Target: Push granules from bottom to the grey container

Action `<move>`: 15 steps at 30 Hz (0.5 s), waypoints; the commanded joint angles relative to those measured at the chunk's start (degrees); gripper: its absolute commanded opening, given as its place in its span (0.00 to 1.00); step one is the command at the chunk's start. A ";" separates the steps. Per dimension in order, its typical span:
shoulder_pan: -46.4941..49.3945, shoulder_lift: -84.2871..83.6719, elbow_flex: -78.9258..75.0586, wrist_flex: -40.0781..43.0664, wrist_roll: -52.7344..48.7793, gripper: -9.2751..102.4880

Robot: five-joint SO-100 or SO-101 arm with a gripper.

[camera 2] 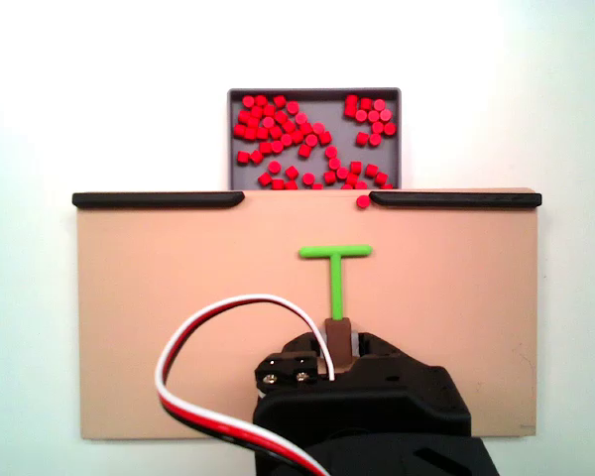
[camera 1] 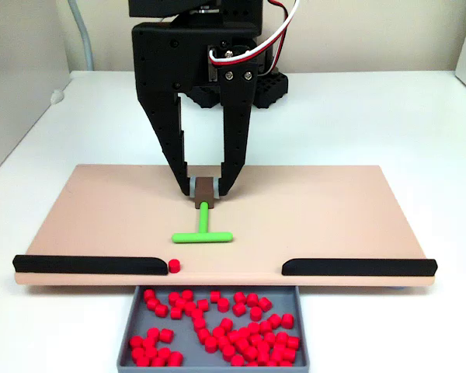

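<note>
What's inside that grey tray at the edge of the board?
The grey tray holds dozens of small red pellets, scattered loosely, with bare floor showing between them. The board hides a little of the tray's near edge. One pellet sits outside on the board.

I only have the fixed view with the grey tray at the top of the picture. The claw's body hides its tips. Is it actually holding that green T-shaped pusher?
Observer: Yes. In a fixed view the claw has a fingertip on each side of the brown block at the top of the green T-shaped plastic pusher.
Operator: And the stray red pellet by the gap, has it gone over the edge?
Observer: No. The lone red pellet sits on the tan board, just beside the end of a long black strip, short of the shallow grey tray.
</note>
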 commanded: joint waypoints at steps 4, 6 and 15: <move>-0.18 -2.37 -1.67 -0.26 0.53 0.08; -0.18 -2.55 -1.85 -0.26 0.53 0.08; -0.09 -4.04 -3.69 -0.26 0.70 0.08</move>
